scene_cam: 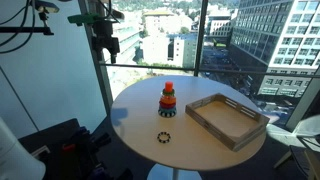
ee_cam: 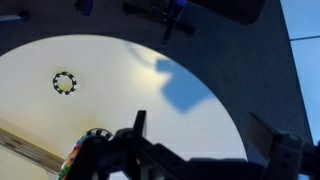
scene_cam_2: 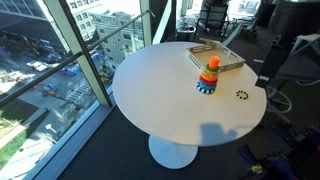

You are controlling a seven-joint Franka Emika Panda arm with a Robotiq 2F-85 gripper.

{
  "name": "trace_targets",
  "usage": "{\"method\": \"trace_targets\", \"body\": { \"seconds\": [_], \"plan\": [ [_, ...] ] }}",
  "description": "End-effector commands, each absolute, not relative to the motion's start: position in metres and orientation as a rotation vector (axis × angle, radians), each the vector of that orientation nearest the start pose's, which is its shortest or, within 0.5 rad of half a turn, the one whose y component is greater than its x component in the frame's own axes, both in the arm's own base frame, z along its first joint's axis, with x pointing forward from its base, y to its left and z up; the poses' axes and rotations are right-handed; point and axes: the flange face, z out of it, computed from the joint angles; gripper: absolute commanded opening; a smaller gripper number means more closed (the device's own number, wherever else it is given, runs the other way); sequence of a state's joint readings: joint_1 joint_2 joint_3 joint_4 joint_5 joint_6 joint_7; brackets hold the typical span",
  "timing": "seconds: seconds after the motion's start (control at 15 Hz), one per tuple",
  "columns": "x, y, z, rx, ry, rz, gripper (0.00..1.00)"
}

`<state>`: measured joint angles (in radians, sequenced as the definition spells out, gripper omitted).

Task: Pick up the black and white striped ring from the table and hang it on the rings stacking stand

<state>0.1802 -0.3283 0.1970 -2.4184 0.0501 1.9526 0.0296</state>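
- Up high in an exterior view, we see the gripper (scene_cam: 110, 45) hanging in front of the window, well above the edge of the table (scene_cam: 135, 118). It is small and dark here, but we can tell that its jaws stand open.
- In that same view the black and white striped ring (scene_cam: 165, 137) lies flat on the white top, near the front edge. It is apart from the rings stacking stand (scene_cam: 168, 98), which stands upright behind it near the middle of the table. A wooden tray (scene_cam: 228, 120) sits beside the stand, and the two do not touch.
- In an exterior view from the opposite side, we find the ring (scene_cam_2: 241, 96) lying on the table (scene_cam_2: 160, 95) close to its rim. The stand (scene_cam_2: 208, 75) is near it, red and orange on top and darker rings lower. The tray (scene_cam_2: 217, 55) lies just beyond the stand. A soft shadow (scene_cam_2: 215, 135) falls on the bare top nearer the camera. We can make out the gripper at the right in this view.
- In the wrist view we look down on the table (ee_cam: 130, 75) from well above. The gripper (ee_cam: 212, 140) shows at the bottom edge with its two dark fingers (ee_cam: 140, 125) spread wide and nothing between them.
- The ring (ee_cam: 65, 83) is small and far off to one side of the fingers, untouched. The stand (ee_cam: 88, 150) shows at the lower edge beside one finger, with a strip of the tray (ee_cam: 20, 145) past it.
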Motion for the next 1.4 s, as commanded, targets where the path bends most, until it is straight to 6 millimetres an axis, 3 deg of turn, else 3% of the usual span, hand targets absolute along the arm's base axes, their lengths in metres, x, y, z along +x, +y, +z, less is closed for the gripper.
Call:
{"method": "trace_targets", "body": {
  "seconds": [0.0,0.33,0.67,1.07,1.33],
  "plan": [
    [0.392,0.16,0.419,-3.142,-0.492,0.218,1.0],
    [0.394,0.159,0.421,-3.146,-0.478,0.209,1.0],
    [0.405,0.142,0.436,-3.149,-0.396,0.163,1.0],
    [0.429,0.103,0.444,-3.165,-0.215,0.082,1.0],
    [0.439,0.068,0.439,-3.199,-0.079,0.028,1.0]
  ]
}}
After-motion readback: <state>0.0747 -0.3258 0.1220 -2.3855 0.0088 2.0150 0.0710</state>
